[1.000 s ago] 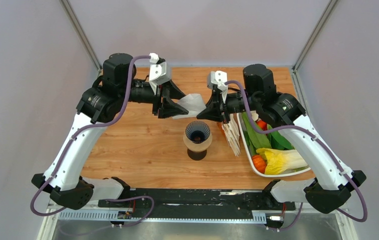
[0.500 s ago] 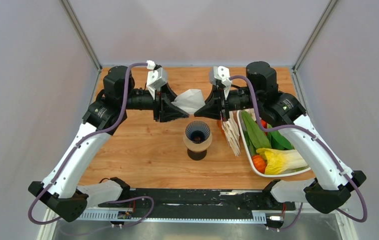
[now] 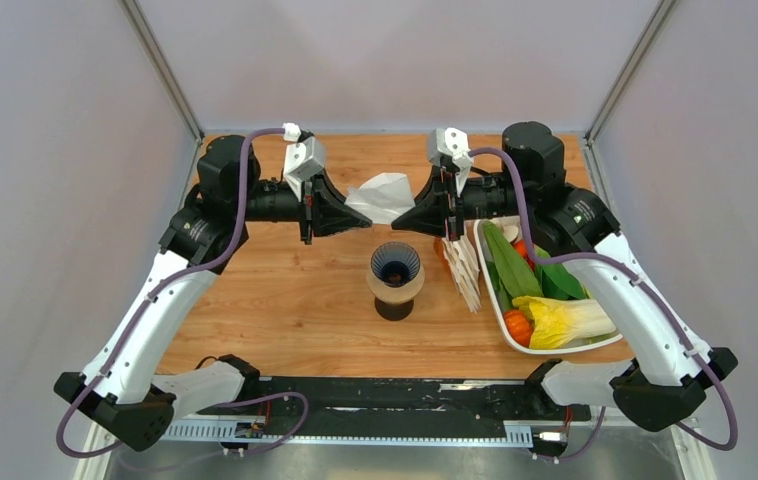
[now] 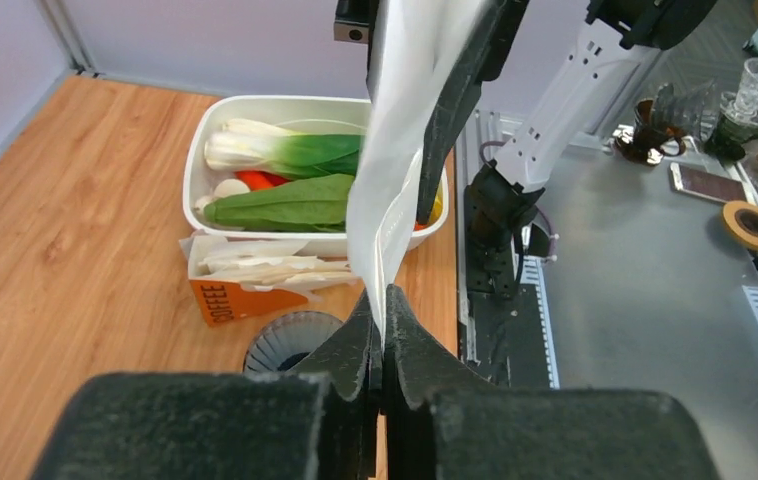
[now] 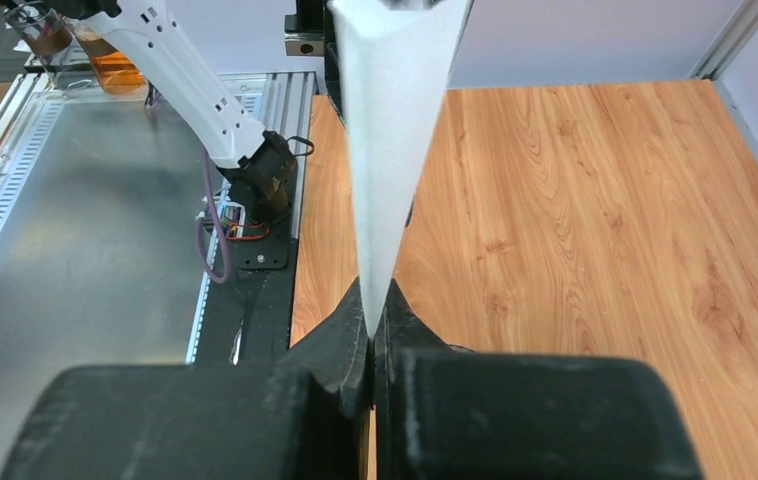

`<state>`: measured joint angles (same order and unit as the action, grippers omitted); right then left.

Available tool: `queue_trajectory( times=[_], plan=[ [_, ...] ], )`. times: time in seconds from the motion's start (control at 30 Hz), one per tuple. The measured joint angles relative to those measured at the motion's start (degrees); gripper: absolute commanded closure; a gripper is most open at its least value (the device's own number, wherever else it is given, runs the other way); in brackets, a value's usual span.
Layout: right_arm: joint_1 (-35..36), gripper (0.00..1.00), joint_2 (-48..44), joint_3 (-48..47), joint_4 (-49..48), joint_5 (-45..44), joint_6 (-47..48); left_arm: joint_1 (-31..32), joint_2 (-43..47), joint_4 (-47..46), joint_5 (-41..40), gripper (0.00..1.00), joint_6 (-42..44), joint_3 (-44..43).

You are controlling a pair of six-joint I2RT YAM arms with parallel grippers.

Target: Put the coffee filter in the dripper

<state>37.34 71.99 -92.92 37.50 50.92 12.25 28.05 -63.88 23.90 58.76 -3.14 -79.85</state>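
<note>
Step in hand: transfer phase. The coffee filter (image 3: 380, 195) is off the bench (image 3: 285, 290) and not yet in the dripper (image 3: 395, 264).
Left gripper (image 3: 363, 213): clenched on the filter's left edge. The left wrist view shows both jaws pressed together with the paper between them.
Right gripper (image 3: 401, 221): clenched on the filter's right edge. The paper rises straight out from between the closed jaws in the right wrist view.
Filter location: suspended between the two gripper tips, on the far side of the dripper and above it, touching nothing else.
Dripper location: centre of the bench, mouth up, seated on a tan ring (image 3: 395, 288).
Next move, judged: carry the filter toward the near side until it is over the dripper mouth, turn its narrow end down, lower it, then release. The paper hangs nearly flat, so it probably needs spreading into a cone first. Two opposed grips on thin paper risk a tear if the arms draw apart.
Filter material: thin white paper, matt, limp, slightly creased, tapering to a fan shape.
Dripper material: dark navy, rigid, cone-shaped, with fine ribs inside.
Bench surface: pale wood grain, smooth.
Adjacent items: an upright stack of filters (image 3: 463, 270) in an orange holder, just right of the dripper; a white tub (image 3: 492, 292) of vegetables, further right.
</note>
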Motion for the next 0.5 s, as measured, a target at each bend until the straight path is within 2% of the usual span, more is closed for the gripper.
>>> queue_trajectory(
  times=[0.03,0.1,0.13,0.2,0.37,0.5],
  plan=[
    [-0.04,1.0,-0.09,0.02,0.0,0.07,-0.02,0.0,-0.17,0.7,0.09,1.0,0.68,-0.46],
    [-0.04,1.0,-0.2,0.13,0.0,0.17,0.0,0.0,-0.2,2.49,0.35,0.79,2.25,-1.31],
    [-0.07,1.0,-0.22,0.22,-0.11,0.17,0.02,0.0,-0.2,3.39,0.28,0.64,3.26,-1.79],
    [-0.24,1.0,-0.31,0.33,-0.17,0.15,0.26,-0.09,-0.39,7.5,-0.22,0.52,5.84,-3.8],
    [-0.79,1.0,-3.15,3.19,-1.22,-0.83,3.61,-6.56,-0.68,18.88,-1.84,0.42,10.32,-11.65],
    [-0.7,1.0,-7.32,7.69,-2.64,-2.25,8.48,-12.96,0.79,19.87,-1.6,0.37,6.34,-13.66]
  ],
)
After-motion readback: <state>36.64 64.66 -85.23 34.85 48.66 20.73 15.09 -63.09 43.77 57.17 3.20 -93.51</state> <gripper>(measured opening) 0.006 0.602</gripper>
